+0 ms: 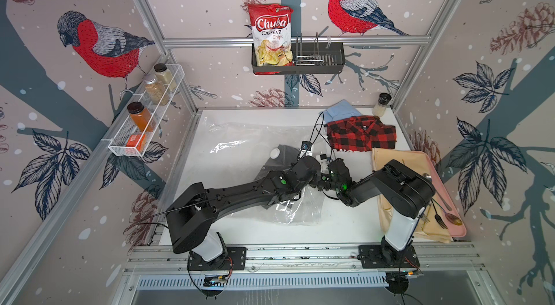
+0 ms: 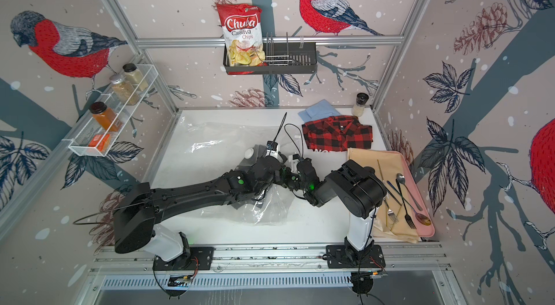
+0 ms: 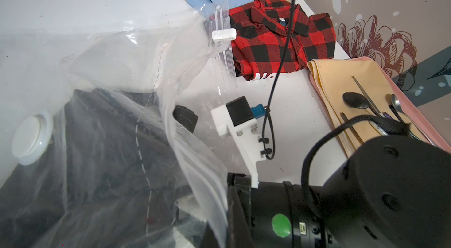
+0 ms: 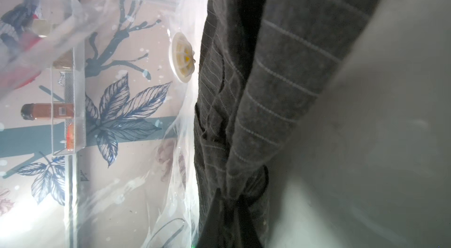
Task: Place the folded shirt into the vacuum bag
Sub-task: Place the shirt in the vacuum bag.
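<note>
Shirt (image 3: 105, 151), dark grey with thin pale stripes, was seen through the clear film of the bag (image 3: 117, 54), lying inside it on the worktop (image 1: 345, 228) with the white valve (image 3: 31, 137) at its edge. The bag's mouth was held raised. The zip edge (image 3: 223, 46) was lifted off the worktop, and the left tool (image 1: 313, 157), mostly hidden under its own wrist, was closed and was judged to be clamped on the upper lip of the bag. The right tool (image 4: 241, 201) was reached in through the mouth, its jaws together on a gathered fold of the shirt. The task was therefore judged nearly done. The shirt was in, though part of it lay on the mouth side of the dashed line (image 3: 142, 161) printed on the film, so a little more pushing might be needed. What was left was for the fold to be let go, the right arm to be drawn out and the lip to be dropped. The worktop was white and plain. Toward its far right corner a plaid shirt (image 1: 360, 135), a blue shirt (image 1: 341, 110) and a small jar (image 1: 382, 105) were set near one another, outside the bag. Along the right side a pink tray (image 1: 461, 225) was laid with a beige cloth (image 1: 399, 159) and cutlery (image 1: 440, 216). The walls (image 1: 75, 198) were papered with bullfinches, leaves and pine cones and framed in aluminium. A wire rack (image 1: 120, 144) of spice jars (image 1: 141, 117) was hung on the left wall, and a black basket (image 1: 330, 68) with a bag of chips (image 1: 270, 33) on the back rail.
</note>
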Available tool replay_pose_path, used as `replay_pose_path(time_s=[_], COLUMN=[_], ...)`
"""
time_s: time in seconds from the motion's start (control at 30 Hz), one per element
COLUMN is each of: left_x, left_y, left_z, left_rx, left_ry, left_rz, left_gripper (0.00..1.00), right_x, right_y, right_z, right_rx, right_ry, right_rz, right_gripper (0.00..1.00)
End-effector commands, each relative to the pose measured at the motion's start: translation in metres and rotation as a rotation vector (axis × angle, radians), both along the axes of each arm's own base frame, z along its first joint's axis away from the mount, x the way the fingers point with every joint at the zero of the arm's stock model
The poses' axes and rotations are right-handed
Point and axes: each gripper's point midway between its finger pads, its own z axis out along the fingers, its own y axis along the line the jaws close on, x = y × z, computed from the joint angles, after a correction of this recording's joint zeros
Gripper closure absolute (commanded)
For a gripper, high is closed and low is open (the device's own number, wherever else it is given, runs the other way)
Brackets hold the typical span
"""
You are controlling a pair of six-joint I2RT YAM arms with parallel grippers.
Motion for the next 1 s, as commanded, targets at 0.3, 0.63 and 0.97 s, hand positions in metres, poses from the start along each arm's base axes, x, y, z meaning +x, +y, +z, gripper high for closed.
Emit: replay_pose_path(time_s=[0.3,0.63,0.97], left_x=[-0.006,-0.003,-0.027], left_y=[-0.007,0.002,-0.018], left_z=[0.046,0.083,0.111], left_rx=[-0.113,-0.131,-0.221], left_ry=[-0.067,-0.18,-0.213], left_rz=[-0.062,-0.056,-0.189], left_gripper=[1.0,1.0,1.0], right_x=[0.023,0.017,0.048], right_y=[0.05,0.06,0.09], right_z=[0.008,0.002,0.021], right_rx=[0.059,0.007,0.05], right_ry=[-0.022,-0.027,-0.088], right_rz=[0.041,0.078,0.066], right_gripper=[1.0,1.0,1.0])
